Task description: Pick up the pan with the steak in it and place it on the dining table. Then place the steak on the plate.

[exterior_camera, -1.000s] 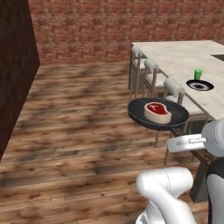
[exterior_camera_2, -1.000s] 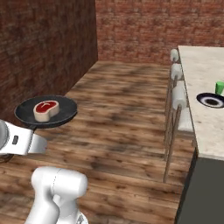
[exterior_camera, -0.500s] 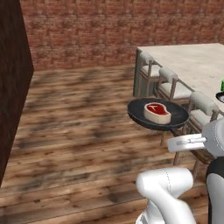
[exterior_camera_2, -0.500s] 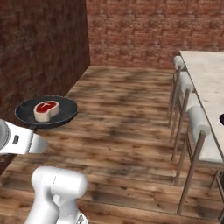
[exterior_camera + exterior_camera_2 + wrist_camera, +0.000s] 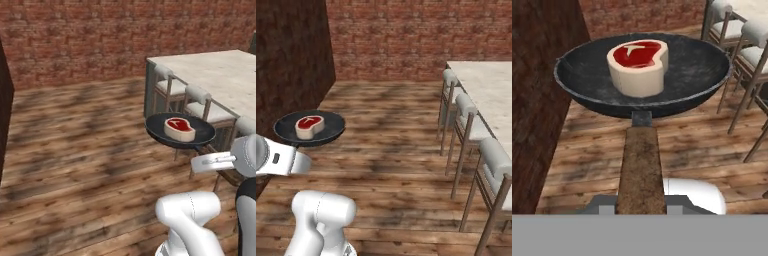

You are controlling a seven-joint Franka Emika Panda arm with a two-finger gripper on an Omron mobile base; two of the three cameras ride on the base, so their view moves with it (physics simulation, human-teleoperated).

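While aloft, pan (image 5: 180, 131) with steak (image 5: 179, 129) beside dining table (image 5: 222, 75) edge.

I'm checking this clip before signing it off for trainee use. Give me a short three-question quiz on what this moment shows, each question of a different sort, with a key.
1. True or false: the steak lies in the pan.
2. What holds the pan up? A) the dining table B) the gripper, by the pan's wooden handle C) a chair
3. Fill in: the pan hangs above the wooden ____.

Key: 1. True; it lies flat in the middle of the pan. 2. B; in the hand view the handle runs down to the gripper, and the pan is off the table. 3. floor.
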